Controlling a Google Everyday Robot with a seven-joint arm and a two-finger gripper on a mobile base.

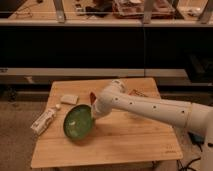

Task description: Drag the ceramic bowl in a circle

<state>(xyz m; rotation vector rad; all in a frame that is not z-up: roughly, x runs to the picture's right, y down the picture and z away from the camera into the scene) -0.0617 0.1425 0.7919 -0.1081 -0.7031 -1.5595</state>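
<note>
Pincer (93, 115) clamped on ceramic bowl (76, 123) right rim, wooden table (127, 145)

My arm (145, 106): thick, rounded white casing dotted with small dark spots, a pale yellowish ring at one joint, tapering to my fingers (94, 115) at its left end over the surface (125, 145).

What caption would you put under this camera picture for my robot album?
The robot's gripper shut on the right rim of the green ceramic bowl on a wooden table.
</note>
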